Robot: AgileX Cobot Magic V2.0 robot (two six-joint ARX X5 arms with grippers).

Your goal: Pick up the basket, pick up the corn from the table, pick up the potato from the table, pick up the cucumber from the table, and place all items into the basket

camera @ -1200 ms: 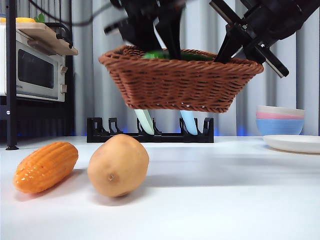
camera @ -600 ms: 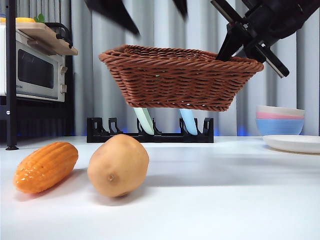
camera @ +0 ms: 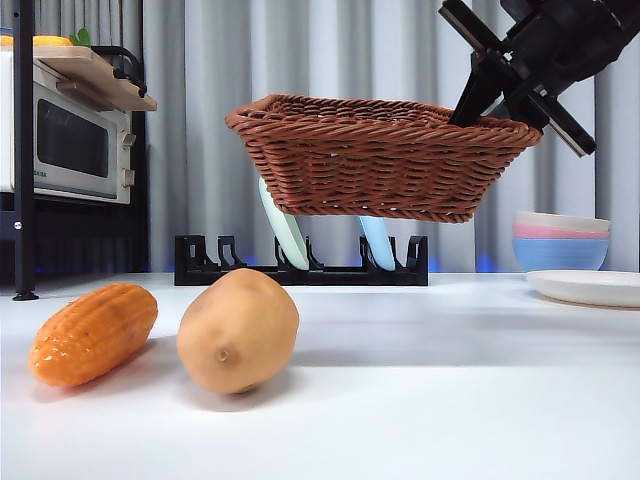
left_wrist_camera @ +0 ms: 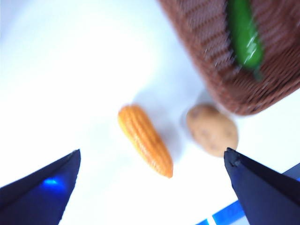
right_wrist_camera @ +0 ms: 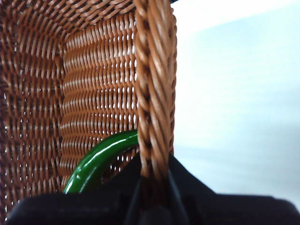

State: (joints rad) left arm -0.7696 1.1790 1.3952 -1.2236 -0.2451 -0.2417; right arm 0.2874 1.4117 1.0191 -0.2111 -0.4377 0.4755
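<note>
The woven brown basket (camera: 380,160) hangs in the air above the white table (camera: 450,390). My right gripper (camera: 490,105) is shut on its right rim; the right wrist view shows the jaws (right_wrist_camera: 152,190) clamped on the braided rim (right_wrist_camera: 154,84). The green cucumber (right_wrist_camera: 101,159) lies inside the basket and also shows in the left wrist view (left_wrist_camera: 243,33). The orange corn (camera: 90,335) and the tan potato (camera: 238,330) lie side by side on the table at the front left. My left gripper (left_wrist_camera: 152,187) is open and empty, high above the corn (left_wrist_camera: 144,140) and potato (left_wrist_camera: 212,130), out of the front view.
A microwave (camera: 70,145) stands on a black shelf at the far left. A black rack (camera: 300,265) with pale utensils stands at the back under the basket. Stacked bowls (camera: 560,240) and a white plate (camera: 590,287) are at the back right.
My left gripper has let go of the cucumber in the basket and risen out of the front view. The basket has shifted a little to the right.
</note>
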